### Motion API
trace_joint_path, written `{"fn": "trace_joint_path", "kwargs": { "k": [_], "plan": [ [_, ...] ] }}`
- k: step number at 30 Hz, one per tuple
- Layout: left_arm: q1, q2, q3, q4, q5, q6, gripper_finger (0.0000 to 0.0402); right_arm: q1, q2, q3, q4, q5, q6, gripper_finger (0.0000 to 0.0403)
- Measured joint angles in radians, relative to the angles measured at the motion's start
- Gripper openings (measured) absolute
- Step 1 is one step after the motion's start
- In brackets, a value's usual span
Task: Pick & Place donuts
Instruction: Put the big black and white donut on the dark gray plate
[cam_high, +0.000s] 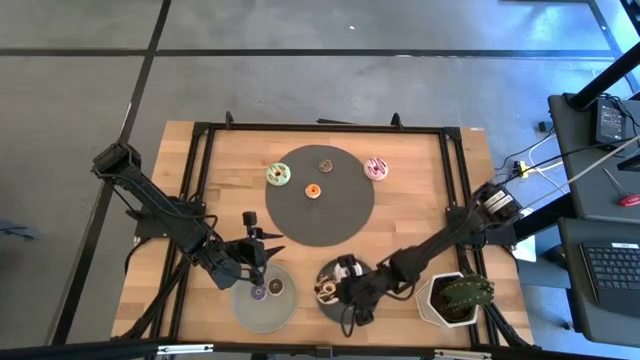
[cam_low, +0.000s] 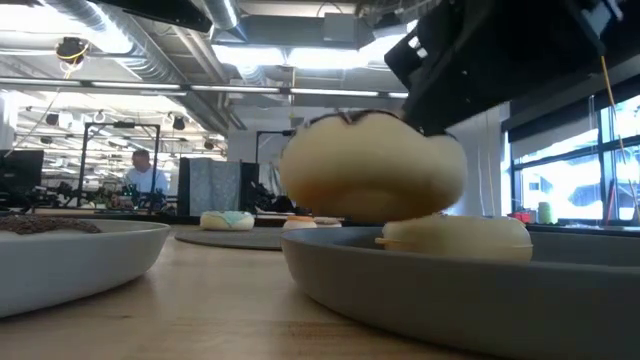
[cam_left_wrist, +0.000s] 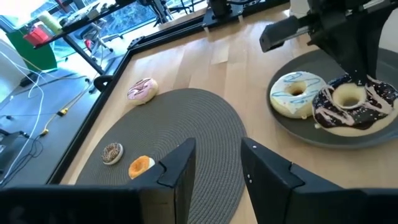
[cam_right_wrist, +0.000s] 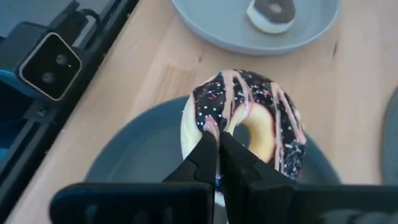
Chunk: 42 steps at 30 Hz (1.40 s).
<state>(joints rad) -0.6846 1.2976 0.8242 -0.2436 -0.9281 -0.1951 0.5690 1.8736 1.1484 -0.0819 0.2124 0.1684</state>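
My right gripper (cam_right_wrist: 219, 140) was clamped on the chocolate-sprinkled donut's (cam_right_wrist: 249, 121) rim, over the dark plate (cam_right_wrist: 134, 155); my left gripper (cam_left_wrist: 214, 162) hovered, fingers apart.

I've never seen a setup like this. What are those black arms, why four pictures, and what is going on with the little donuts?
These are two robot arms at a wooden table, each ending in a two-finger gripper. One picture looks straight down, one looks level across the tabletop, and two come from cameras on the arms' wrists.

In the middle lies a round dark mat with three toy donuts on it; a pink donut lies beside it on the wood.

The right gripper is shut on the rim of a chocolate-sprinkled donut, over a dark plate that also holds a white donut with blue icing.

The left gripper is open and holds nothing, beside a grey plate with two mini donuts. A potted cactus stands at the table's corner.
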Motion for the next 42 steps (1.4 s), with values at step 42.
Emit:
{"fn": "trace_joint_path", "kwargs": {
  "k": [42],
  "plan": [
    [0.000, 0.000, 0.000, 0.000, 0.006, -0.001, 0.0121, 0.018, 0.015, -0.001, -0.023, -0.030, 0.118, 0.0100]
  ]
}}
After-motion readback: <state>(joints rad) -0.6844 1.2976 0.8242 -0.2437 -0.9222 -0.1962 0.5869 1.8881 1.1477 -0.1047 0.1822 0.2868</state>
